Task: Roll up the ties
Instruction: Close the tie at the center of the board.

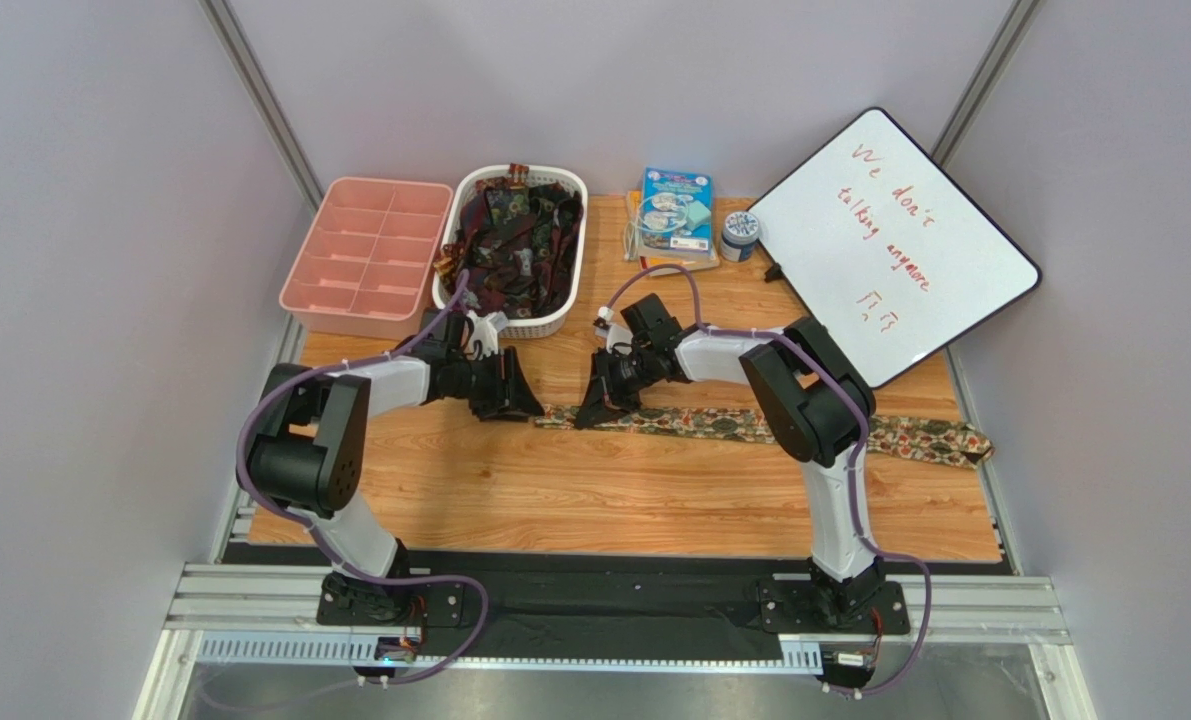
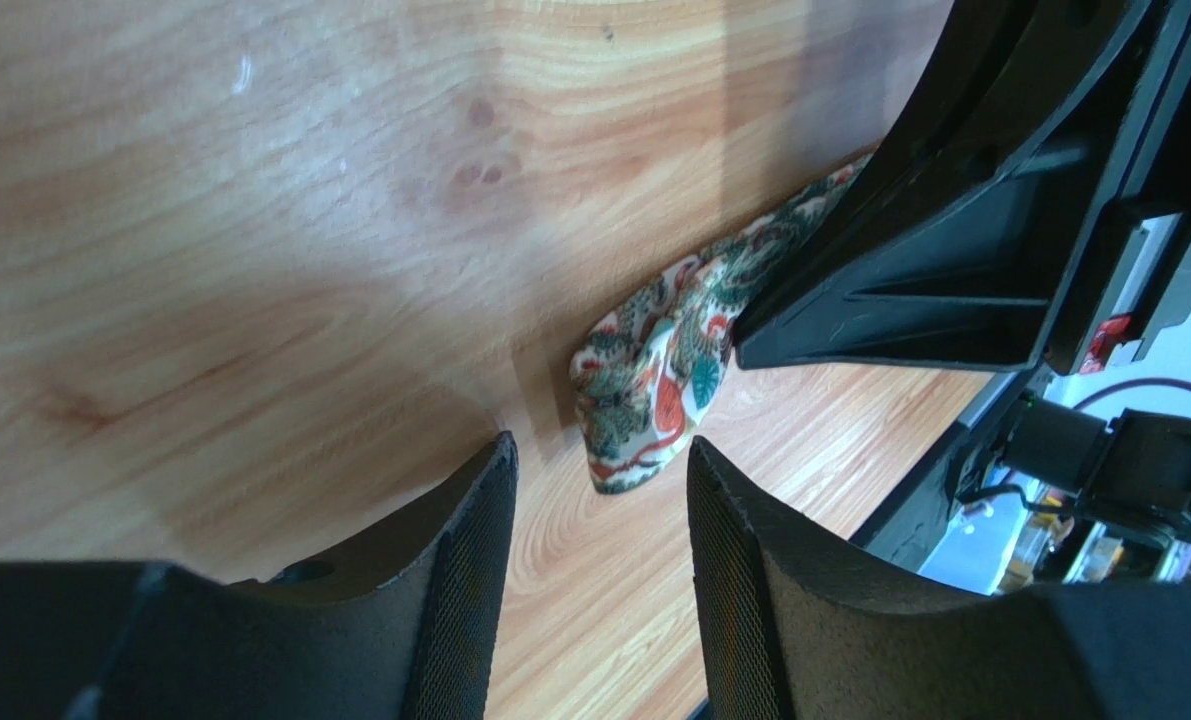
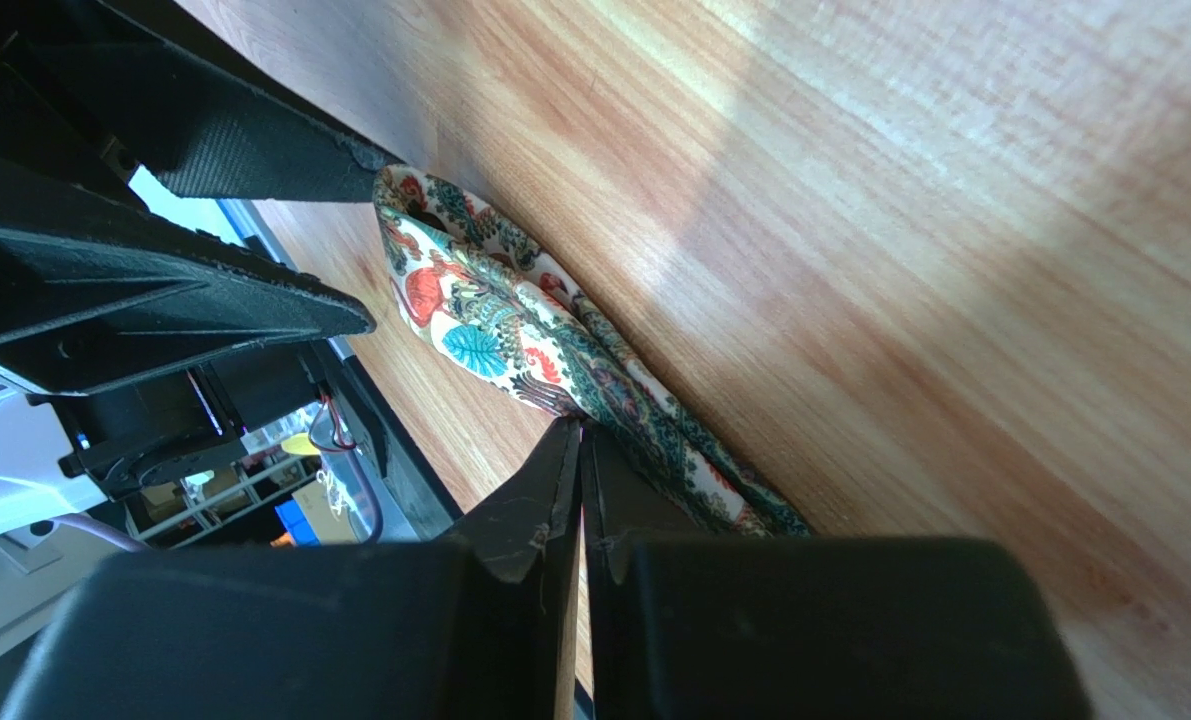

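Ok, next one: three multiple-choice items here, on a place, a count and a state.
1. The white basket stands: A) beside the pink tray; B) at the centre; C) at the near edge.
2. Ties lying stretched on the wooden table: A) one; B) two; C) three.
3. The left end effector is: A) shut on the tie; B) open, holding nothing; C) out of view.
Answers: 1 A, they sit side by side at the far edge. 2 A, only the floral tie crosses it. 3 B, the wrist view shows a clear gap between its fingers.
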